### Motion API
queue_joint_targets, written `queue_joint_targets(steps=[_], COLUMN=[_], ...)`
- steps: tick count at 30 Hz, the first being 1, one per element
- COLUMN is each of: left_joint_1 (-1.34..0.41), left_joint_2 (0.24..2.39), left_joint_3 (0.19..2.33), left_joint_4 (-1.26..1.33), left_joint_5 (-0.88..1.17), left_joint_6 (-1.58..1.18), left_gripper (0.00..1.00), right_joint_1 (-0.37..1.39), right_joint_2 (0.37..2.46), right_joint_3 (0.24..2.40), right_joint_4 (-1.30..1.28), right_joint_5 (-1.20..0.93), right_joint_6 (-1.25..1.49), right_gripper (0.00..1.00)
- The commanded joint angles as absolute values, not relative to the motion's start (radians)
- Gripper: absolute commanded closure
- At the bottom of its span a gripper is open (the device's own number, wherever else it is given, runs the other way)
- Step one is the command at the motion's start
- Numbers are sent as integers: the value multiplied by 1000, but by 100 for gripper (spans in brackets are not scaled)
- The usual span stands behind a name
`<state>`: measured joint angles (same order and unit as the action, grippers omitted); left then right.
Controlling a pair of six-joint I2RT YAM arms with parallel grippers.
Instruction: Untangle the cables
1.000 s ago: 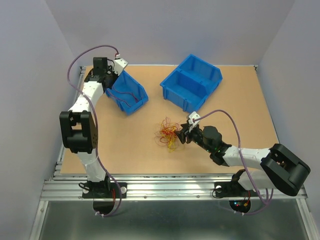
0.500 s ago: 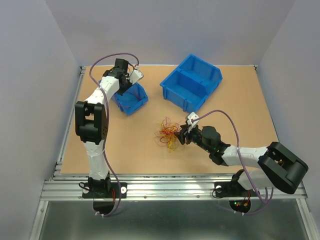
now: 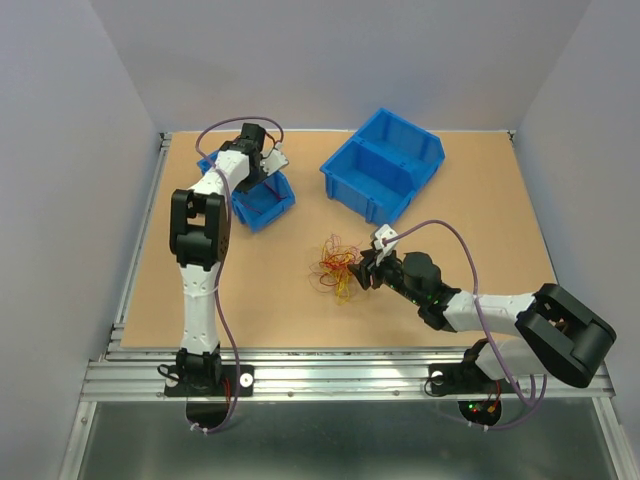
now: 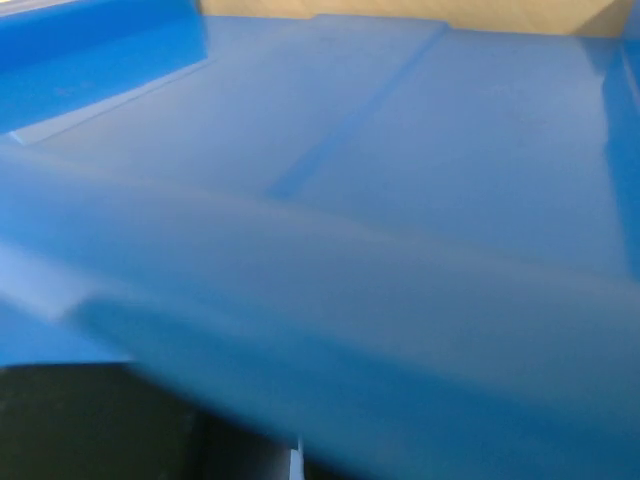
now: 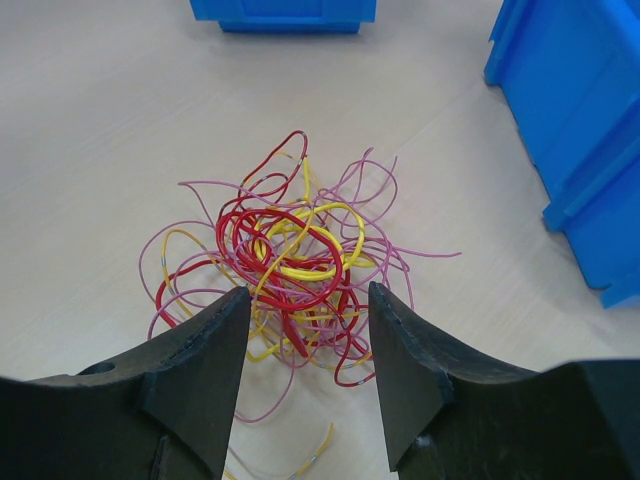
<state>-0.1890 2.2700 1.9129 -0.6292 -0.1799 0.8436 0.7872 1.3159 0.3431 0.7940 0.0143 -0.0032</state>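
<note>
Starting at the near edge, a ribbed aluminium rail (image 3: 350,375) borders the desk (image 3: 480,230), whose top is a smooth, matte tan board. Nearer than the cables (image 5: 290,265) and to their right, the right arm (image 3: 480,310) lies low over the board, with white shells between bulky black joints and a thick purple-grey cord (image 3: 470,262) looping along it. The right pincer (image 5: 308,300) is open. Its two broad, matte-black fingers (image 5: 200,360) have rounded inner edges and are parted at the near-right edge of the cables, with the nearest loops lying in the gap between them. Whether the tips touch any wire cannot be told. The cables are thin, glossy wires in red, yellow and pale pink-purple, curled in loose overlapping loops into one flat tangle that rests on the desk near its middle. Beyond the cables and to their right sits a large bin (image 3: 385,165) of smooth, shiny blue plastic, box-shaped and split by a wall into two compartments. Beyond the cables and to their left is a small bin (image 3: 262,200) of the same blue plastic, with a sloped open front. The left pincer (image 3: 265,160) hangs over that small bin, well apart from the cables. Its wrist view is filled with blurred blue plastic, and its jaws are closed.
</note>
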Motion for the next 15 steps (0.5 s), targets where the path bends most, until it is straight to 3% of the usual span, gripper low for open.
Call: queue_joint_targets(steps=[1, 6, 15], left_joint_1=[-187, -184, -186], left_joint_2=[2224, 2111, 1996], left_joint_3=[1951, 1915, 1893], left_joint_4=[-637, -583, -584], left_joint_5=[-154, -66, -37], left_joint_6=[833, 805, 726], left_gripper=[90, 65, 47], right_joint_1=[795, 796, 796], right_joint_2=[1302, 1307, 1312], right_joint_3=[362, 365, 368], right_joint_4=[854, 854, 854], right_joint_5=[5, 6, 5], right_joint_6=[-3, -3, -3], right_gripper=[44, 44, 44])
